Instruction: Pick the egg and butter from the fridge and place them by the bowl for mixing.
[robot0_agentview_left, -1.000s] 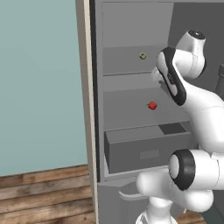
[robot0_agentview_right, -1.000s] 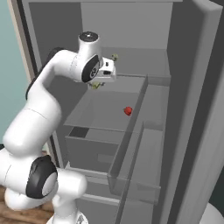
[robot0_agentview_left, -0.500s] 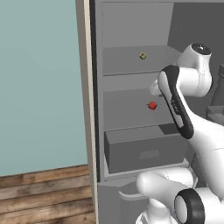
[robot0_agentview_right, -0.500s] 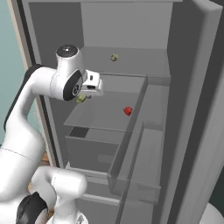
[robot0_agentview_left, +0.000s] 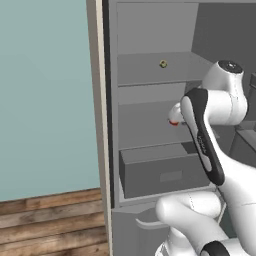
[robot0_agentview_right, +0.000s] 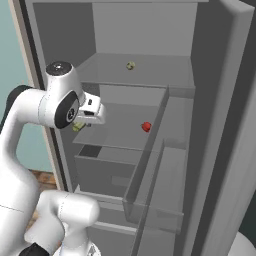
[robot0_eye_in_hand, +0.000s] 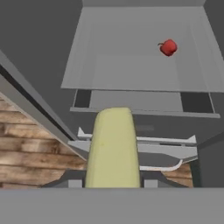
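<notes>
the jaws (robot0_agentview_right: 80, 126) were closed on the butter (robot0_eye_in_hand: 113, 148), a pale yellow stick that ran straight out along the hand view from between them, its rounded far end pointing toward the fridge (robot0_agentview_right: 215, 100). in the right base view a bit of the yellow stick (robot0_agentview_right: 78, 127) showed just under the hand, at the left front of the open fridge, level with the middle shelf (robot0_agentview_right: 120, 132). the butter hung in the air, touching no shelf.

on the middle shelf a small red thing (robot0_agentview_right: 146, 127) lay toward the right; in the hand view it (robot0_eye_in_hand: 168, 47) sat well beyond the butter's tip and off to the right. in the left base view the arm partly covered it (robot0_agentview_left: 173, 122). on the upper shelf (robot0_agentview_left: 150, 70) a small yellowish-green thing (robot0_agentview_right: 130, 65) lay near the back, well apart from the jaws; too small to tell what it was.

below the middle shelf stood the grey drawer (robot0_agentview_left: 160, 172). a wooden floor (robot0_agentview_left: 50, 225) and a teal wall (robot0_agentview_left: 45, 90) lay left of the fridge.
</notes>
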